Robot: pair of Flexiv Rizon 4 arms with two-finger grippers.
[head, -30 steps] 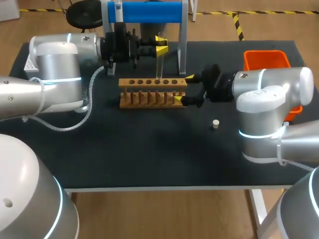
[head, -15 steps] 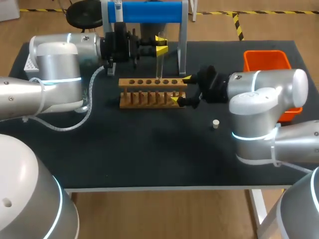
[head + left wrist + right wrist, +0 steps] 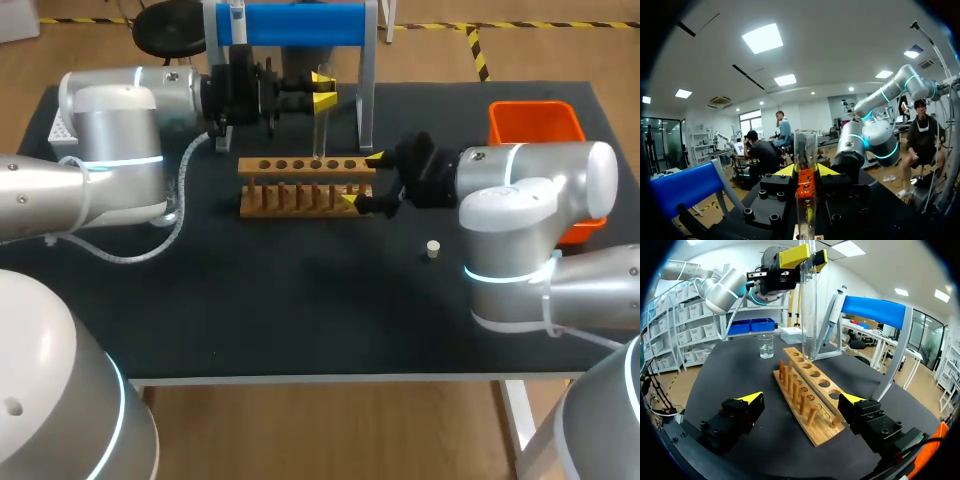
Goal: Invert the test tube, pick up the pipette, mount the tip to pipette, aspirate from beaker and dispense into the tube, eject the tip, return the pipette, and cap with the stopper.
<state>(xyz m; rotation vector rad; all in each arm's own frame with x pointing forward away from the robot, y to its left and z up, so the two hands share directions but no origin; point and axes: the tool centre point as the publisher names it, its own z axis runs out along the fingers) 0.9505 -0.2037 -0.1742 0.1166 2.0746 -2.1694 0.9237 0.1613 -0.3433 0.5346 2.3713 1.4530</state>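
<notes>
Where the head view begins at its left, we see my left arm [image 3: 120, 130] lying across the far side of the black table [image 3: 300, 290], with the left gripper [image 3: 322, 88] held above the wooden rack [image 3: 305, 185]. Its yellow-tipped fingers [image 3: 826, 169] press from two sides on the upper part of the clear test tube [image 3: 319, 115], which stands upright with its open mouth on top. The tube's lower end meets one of the rack's holes; we cannot tell whether it rests inside. In the right wrist view, the glass beaker [image 3: 766, 346] stands on the table beyond the rack's far end. The pipette [image 3: 834, 315] hangs from the blue-barred stand [image 3: 290, 22] behind the rack. Moving rightward, the right gripper [image 3: 362, 180] sits low at the rack's right end. Its fingers [image 3: 752, 399] are spread wide, one on either side of that end, and appear to touch nothing. My right arm [image 3: 530, 190] enters from the right. The small pale stopper [image 3: 433, 248] lies on the table near that arm, on the near side of the gripper and apart from the rack. The orange bin [image 3: 535, 118] stands at the far right, partly hidden by the arm.
</notes>
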